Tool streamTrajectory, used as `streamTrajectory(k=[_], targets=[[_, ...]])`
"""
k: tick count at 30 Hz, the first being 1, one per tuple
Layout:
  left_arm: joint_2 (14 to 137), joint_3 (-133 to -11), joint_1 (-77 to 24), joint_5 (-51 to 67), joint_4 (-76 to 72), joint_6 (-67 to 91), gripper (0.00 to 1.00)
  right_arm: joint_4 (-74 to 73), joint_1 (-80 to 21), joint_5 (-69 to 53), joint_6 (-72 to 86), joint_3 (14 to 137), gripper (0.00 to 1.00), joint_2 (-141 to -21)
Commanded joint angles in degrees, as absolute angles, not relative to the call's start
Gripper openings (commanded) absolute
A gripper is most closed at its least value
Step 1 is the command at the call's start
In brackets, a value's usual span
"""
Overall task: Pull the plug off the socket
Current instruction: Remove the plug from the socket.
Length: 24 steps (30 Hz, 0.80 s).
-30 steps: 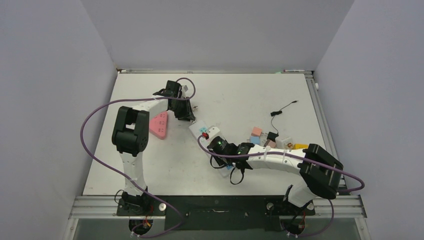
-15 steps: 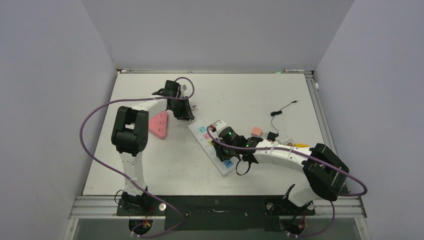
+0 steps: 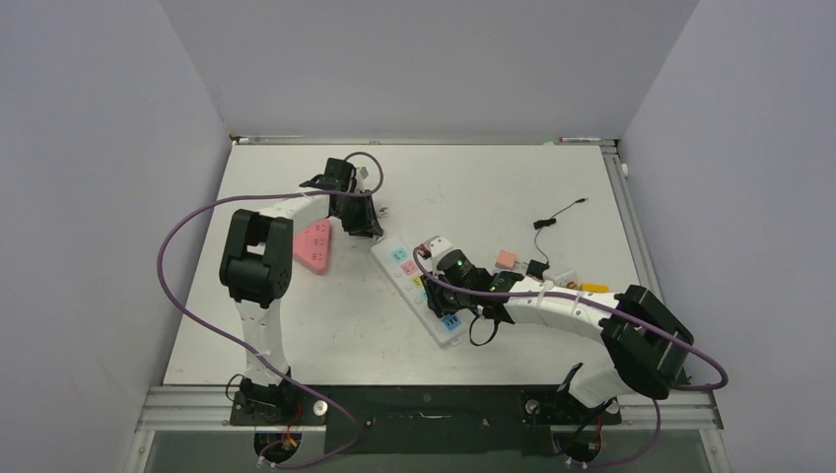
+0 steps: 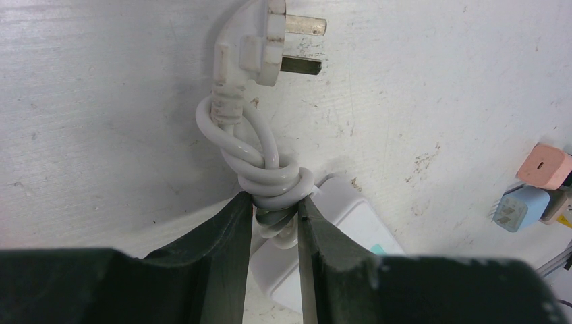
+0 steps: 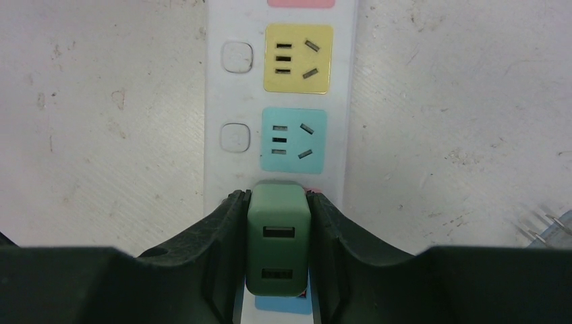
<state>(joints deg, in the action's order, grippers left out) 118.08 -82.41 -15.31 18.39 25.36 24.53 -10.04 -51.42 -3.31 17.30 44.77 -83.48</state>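
**Right gripper clenched on green plug over the strip, left gripper pinning the cord**

Green plug [image 5: 276, 236]: a boxy USB charger with 2 ports on its face, 1 above the other. It sits over the white power strip [image 5: 216, 81], between a teal socket [image 5: 293, 142] and a blue socket [image 5: 283, 304], with a sliver of pink showing at its upper right corner. Cannot tell whether its prongs are seated in the strip.

The right gripper [image 5: 276, 202] is clenched on the green plug, 1 black finger flat against each side.

Beyond the teal socket there is a yellow socket [image 5: 297, 59], each with a 3-slot row plus 2 angled slots. A rounded square button [image 5: 236, 57] sits beside the yellow socket and another beside the teal one. No lettering is readable on the plug or the sockets.

In the top view the power strip [image 3: 441, 333] lies diagonally mid-table, with the right gripper [image 3: 441, 288] over its middle.

The left gripper [image 4: 274, 209] is at the strip's far end, clamped on the knotted white cord [image 4: 273, 182]. The cord ends in a white 3-pin plug [image 4: 263, 40] lying loose on the table [image 3: 473, 187].

Near the strip:
- A pink adapter [image 4: 545, 165] touches a blue adapter [image 4: 519, 208].
- A pink triangular block [image 3: 315, 246] lies just beside the left arm; its marks are too small to make out.
- A thin black cable [image 3: 557, 215] lies well apart from the strip.
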Motion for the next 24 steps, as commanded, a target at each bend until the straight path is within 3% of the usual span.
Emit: streamTrajectory(k=[1,7,24], targets=[[120.0,-83.0,-14.4,12.6,26.2,21.8,0.0,-9.6,-54.0,5.2,18.3,43.5,0.05,-80.2],[120.1,-83.0,-14.2,12.6,26.2,21.8,0.0,-11.2,-60.4,17.7,18.8,44.3,0.05,-79.9],[119.9,-83.0,-14.3,12.6,26.2,21.8,0.0,-15.9,-70.2,28.1,17.9,50.2,0.05,-88.2]])
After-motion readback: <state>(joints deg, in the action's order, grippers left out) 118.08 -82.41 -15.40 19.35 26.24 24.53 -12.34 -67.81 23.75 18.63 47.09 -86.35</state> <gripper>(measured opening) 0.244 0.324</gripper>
